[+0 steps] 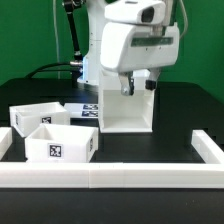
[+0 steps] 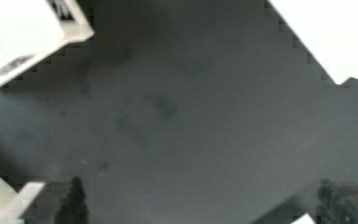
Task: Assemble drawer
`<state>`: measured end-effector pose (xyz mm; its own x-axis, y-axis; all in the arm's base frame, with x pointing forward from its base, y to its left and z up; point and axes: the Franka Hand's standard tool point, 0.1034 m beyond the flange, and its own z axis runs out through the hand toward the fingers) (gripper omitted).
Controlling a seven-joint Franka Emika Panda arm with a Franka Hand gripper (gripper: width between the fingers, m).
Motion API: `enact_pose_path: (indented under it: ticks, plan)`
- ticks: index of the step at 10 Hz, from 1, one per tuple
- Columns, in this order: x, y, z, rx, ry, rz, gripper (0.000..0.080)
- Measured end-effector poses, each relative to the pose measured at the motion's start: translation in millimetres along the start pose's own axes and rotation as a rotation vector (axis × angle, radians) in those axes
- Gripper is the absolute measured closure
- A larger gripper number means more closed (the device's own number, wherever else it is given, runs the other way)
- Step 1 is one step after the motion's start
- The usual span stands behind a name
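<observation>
The tall white case (image 1: 126,110) stands on the black table at the centre, its open side toward the exterior camera. Two white trays with square tags sit to its left: one further back (image 1: 38,117), one in front (image 1: 60,145). My gripper (image 1: 137,86) hangs in front of the case's top. In the wrist view my gripper (image 2: 202,205) is open. Its dark fingertips (image 2: 69,200) stand wide apart over bare black table, with nothing between them. A white part (image 2: 25,40) shows at one corner and another (image 2: 345,40) at the opposite side. I cannot tell which parts they are.
A long low white rail (image 1: 110,176) runs along the front, with arms at both ends (image 1: 207,150). The marker board (image 1: 86,111) lies flat behind the trays, left of the case. The arm's white body (image 1: 135,40) looms over the case.
</observation>
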<state>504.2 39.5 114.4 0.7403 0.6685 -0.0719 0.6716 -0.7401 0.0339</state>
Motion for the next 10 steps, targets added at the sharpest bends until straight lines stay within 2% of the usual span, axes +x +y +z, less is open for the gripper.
enact_pose_path:
  ticks: [2, 7, 8, 10]
  plan:
    - [-4.2, -9.8, -20.9, 0.077, -0.081, 0.189, 0.015]
    - [-2.2, -14.5, -23.7, 0.086, -0.073, 0.553, 0.015]
    - [-5.6, -20.1, -25.8, 0.094, -0.042, 0.581, 0.015]
    - [-21.6, -40.8, -28.6, 0.093, -0.004, 0.598, 0.015]
